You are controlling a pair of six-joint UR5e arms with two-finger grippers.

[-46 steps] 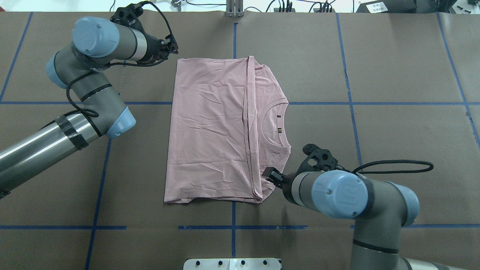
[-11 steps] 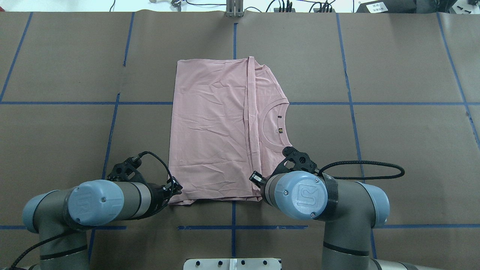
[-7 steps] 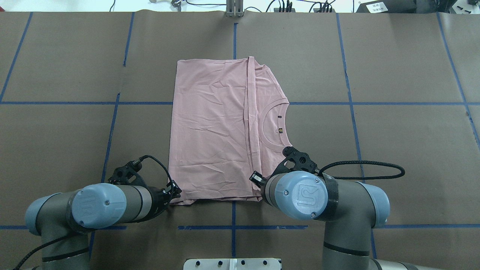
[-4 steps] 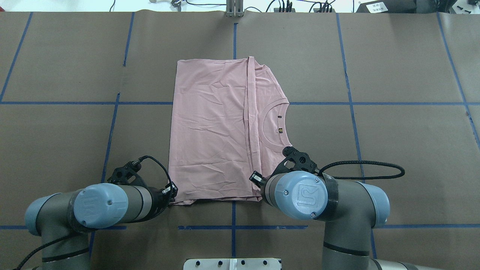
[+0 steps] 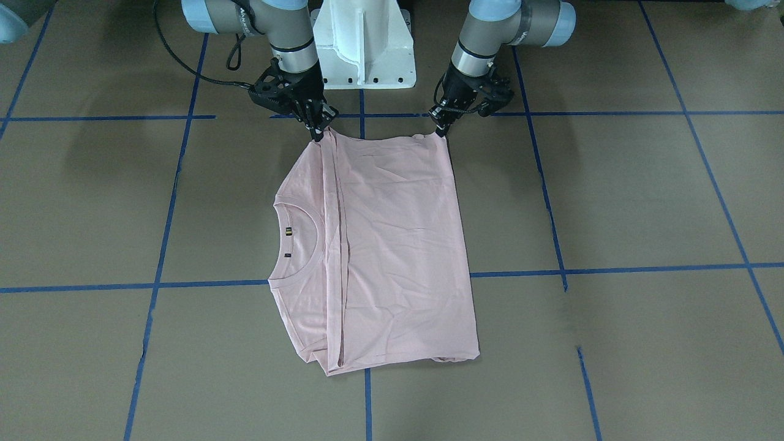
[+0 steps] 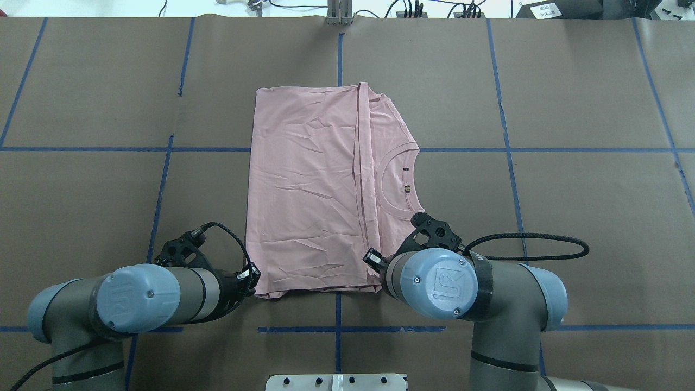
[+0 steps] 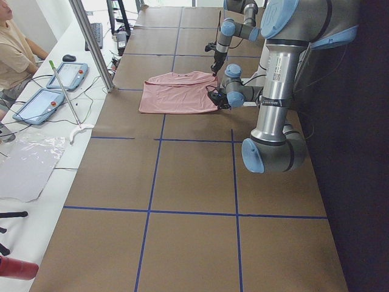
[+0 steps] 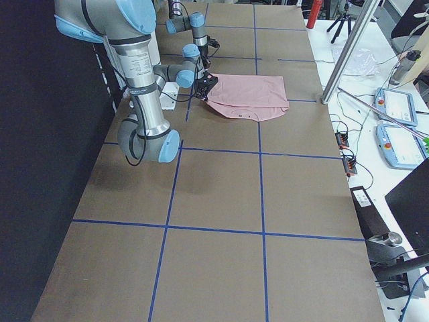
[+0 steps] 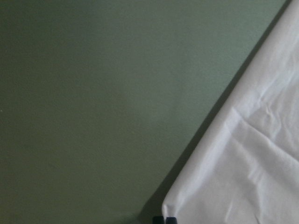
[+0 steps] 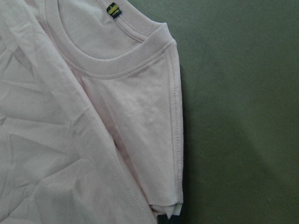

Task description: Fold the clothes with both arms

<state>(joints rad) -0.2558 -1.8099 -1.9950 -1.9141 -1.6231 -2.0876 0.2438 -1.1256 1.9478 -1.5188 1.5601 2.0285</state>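
The pale pink T-shirt [image 6: 309, 190] lies folded flat on the brown table, plain back up, with its ribbed neck [image 6: 399, 179] showing at the right. The print is hidden. My left gripper [image 6: 252, 276] is at the shirt's near left corner. In the left wrist view its fingertips [image 9: 159, 219] are closed together at that corner [image 9: 170, 205]. My right gripper [image 5: 319, 135] is at the near right corner by the folded sleeve [image 10: 154, 140], with its jaws pinched on the cloth edge. Both hold the cloth low at the table.
The white pedestal base [image 5: 361, 43] stands just behind the two grippers. Blue tape lines [image 6: 163, 179] cross the table. In the exterior left view an operator [image 7: 12, 55], tablets [image 7: 36, 103] and a metal post [image 7: 91, 42] are at the far side.
My left arm swung from the far left corner to the near left corner and closed in on it. That corner has shifted slightly right. The right arm moved in earlier and has barely moved since.
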